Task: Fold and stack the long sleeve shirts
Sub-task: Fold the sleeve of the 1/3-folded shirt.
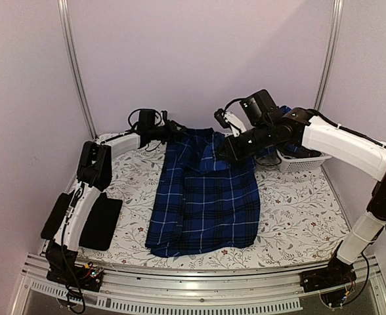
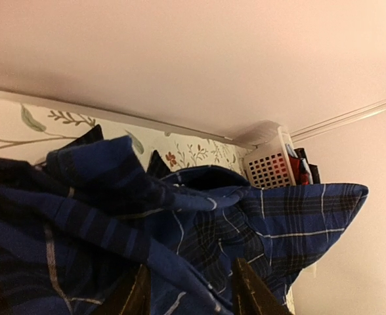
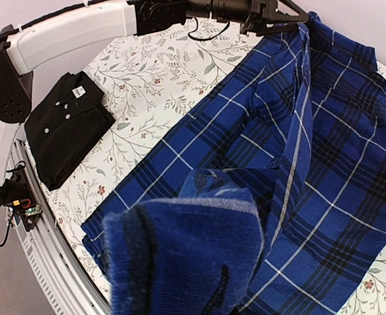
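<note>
My right gripper clenches a raised fold of the plaid shirt; its length runs below and left of it. Whether my left gripper holds: cannot tell.

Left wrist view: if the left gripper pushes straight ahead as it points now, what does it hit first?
The bunched blue plaid button-up shirt, right at the fingertips of the left gripper. Beyond it sits the white plastic lattice basket, though depth is unclear.
</note>
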Action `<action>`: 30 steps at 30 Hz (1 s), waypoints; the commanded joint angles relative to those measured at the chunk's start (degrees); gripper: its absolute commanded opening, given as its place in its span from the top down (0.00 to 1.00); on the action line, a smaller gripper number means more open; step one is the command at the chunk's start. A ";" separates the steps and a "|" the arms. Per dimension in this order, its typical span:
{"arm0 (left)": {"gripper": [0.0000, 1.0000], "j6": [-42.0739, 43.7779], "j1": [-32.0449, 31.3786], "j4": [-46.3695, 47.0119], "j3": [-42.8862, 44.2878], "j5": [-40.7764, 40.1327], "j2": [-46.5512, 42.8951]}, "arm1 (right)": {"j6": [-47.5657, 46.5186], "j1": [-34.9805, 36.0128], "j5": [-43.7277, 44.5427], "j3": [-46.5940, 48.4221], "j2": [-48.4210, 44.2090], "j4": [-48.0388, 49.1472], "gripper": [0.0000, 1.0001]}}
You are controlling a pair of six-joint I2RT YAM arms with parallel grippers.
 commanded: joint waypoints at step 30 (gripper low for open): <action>0.45 1.81 3.23 4.53 -18.94 3.55 -12.64 | -4.68 8.80 -13.87 13.44 28.08 -4.09 0.74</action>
